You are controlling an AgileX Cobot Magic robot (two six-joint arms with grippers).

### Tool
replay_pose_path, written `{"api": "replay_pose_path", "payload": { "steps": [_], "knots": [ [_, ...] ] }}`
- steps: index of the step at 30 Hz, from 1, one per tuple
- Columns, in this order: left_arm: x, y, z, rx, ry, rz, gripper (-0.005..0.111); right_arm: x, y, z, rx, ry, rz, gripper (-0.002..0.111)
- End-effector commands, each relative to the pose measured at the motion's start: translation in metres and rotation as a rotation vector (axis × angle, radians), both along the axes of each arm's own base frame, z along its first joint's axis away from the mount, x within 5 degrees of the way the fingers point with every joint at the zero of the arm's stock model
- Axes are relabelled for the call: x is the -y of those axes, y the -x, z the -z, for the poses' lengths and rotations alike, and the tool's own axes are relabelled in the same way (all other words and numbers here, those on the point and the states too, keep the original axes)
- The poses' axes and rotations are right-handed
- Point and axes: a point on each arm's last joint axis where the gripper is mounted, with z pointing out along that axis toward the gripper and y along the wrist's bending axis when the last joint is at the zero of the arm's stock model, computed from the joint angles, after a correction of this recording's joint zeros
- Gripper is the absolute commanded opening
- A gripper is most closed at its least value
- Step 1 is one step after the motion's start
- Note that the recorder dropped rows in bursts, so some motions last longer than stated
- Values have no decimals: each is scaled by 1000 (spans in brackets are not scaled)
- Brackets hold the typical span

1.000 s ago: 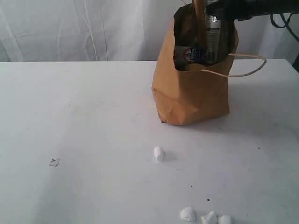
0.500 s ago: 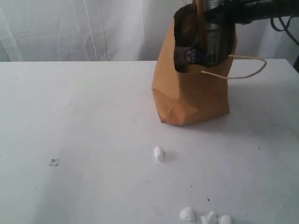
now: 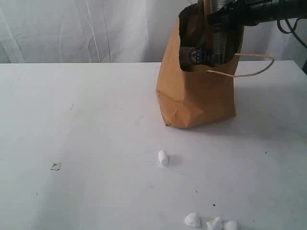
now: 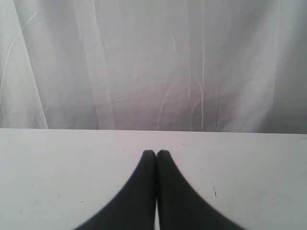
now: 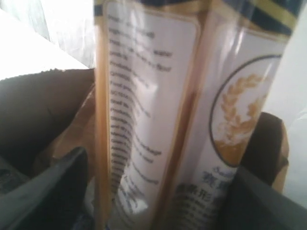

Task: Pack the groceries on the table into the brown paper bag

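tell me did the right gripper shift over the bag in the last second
Yes, slightly. The dark tip of the right gripper now sits a little lower at the mouth of the brown paper bag, which has stayed put.

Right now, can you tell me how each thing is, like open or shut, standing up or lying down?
brown paper bag: upright on the table, top open.
long noodle packet: standing in the bag, top sticking out.
right gripper: jaws open, one on each side of the packet.
left gripper: jaws shut, holding nothing.
small white roll: lying on the table.
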Motion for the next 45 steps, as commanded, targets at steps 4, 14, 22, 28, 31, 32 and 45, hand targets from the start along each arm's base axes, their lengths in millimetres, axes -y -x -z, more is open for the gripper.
{"api": "replay_pose_path", "payload": {
  "steps": [4, 14, 22, 28, 31, 32, 45],
  "knots": [
    [0, 1, 2, 0, -13, -1, 0, 7, 10, -36, 112, 22, 107, 68],
    [0, 1, 2, 0, -13, 0, 0, 5, 14, -40, 99, 0, 84, 68],
    [0, 1, 2, 0, -13, 0, 0, 5, 24, -59, 143, 0, 87, 68],
    [0, 1, 2, 0, -13, 0, 0, 5, 29, -68, 165, 1, 89, 67],
    [0, 1, 2, 0, -13, 0, 0, 5, 32, -73, 174, -3, 93, 58],
    [0, 1, 2, -1, -16, -2, 0, 6, 34, -76, 168, -15, 101, 52],
    [-7, 10, -40, 106, -125, -81, 0, 60, 115, -143, -2, 44, 482, 0]
  ]
}}
